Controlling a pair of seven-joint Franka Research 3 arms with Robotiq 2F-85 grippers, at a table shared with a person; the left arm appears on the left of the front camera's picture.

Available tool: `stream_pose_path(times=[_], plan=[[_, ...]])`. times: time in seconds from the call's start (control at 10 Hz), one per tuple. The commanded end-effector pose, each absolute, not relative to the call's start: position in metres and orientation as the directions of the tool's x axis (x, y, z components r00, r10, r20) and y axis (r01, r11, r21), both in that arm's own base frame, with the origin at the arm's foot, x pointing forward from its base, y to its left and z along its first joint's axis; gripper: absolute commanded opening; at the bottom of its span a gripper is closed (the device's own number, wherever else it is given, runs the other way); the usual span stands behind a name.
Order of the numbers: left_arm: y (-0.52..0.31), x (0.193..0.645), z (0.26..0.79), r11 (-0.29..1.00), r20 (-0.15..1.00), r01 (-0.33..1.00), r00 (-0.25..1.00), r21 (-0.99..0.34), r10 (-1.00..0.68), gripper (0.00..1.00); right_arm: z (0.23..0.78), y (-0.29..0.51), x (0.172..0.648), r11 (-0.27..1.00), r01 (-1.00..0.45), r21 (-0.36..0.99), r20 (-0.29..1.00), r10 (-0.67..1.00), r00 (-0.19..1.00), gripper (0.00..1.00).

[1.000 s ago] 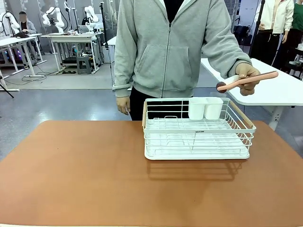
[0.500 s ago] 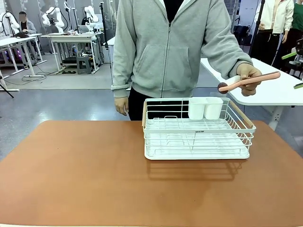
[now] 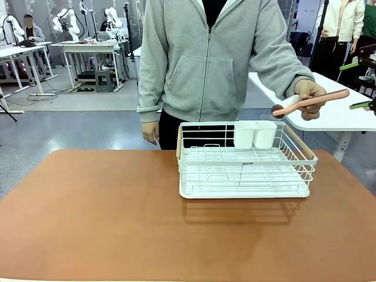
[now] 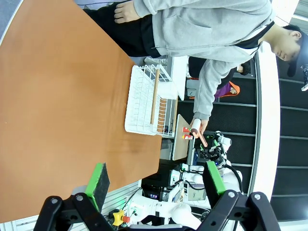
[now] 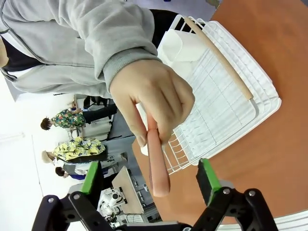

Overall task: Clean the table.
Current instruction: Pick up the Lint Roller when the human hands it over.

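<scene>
Right gripper (image 5: 149, 179) has come nearer, jaws wide, empty, straddling the handle end of the pink-handled tool (image 5: 156, 159). Table (image 3: 88, 205) lies under the rack (image 3: 244, 161). Person's hand (image 5: 151, 96) offers the tool beyond the rack: handover likely. Left gripper (image 4: 156, 179) spread, empty.
</scene>
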State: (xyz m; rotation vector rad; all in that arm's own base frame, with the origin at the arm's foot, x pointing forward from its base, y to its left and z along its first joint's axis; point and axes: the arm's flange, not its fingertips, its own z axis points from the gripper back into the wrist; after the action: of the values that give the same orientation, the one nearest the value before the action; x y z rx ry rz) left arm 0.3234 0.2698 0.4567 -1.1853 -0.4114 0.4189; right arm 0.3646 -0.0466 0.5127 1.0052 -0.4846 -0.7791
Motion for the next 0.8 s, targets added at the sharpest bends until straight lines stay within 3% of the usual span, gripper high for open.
stream_pose_path(times=[0.0,0.6,0.7], plan=[[0.271,0.321,0.458,0.312,0.091,-0.086,0.854,-0.946,0.513,1.00,0.488,-0.033,0.361,0.302,0.328,0.895,0.022,-0.765,0.644,1.00],[0.271,0.321,0.458,0.312,0.091,-0.086,0.854,-0.946,0.513,1.00,0.467,-0.011,0.374,0.335,0.357,0.872,0.013,-0.745,0.667,1.00],[0.271,0.321,0.458,0.312,0.091,-0.086,0.854,-0.946,0.513,1.00,0.465,-0.011,0.376,0.335,0.352,0.874,0.014,-0.742,0.671,0.91]])
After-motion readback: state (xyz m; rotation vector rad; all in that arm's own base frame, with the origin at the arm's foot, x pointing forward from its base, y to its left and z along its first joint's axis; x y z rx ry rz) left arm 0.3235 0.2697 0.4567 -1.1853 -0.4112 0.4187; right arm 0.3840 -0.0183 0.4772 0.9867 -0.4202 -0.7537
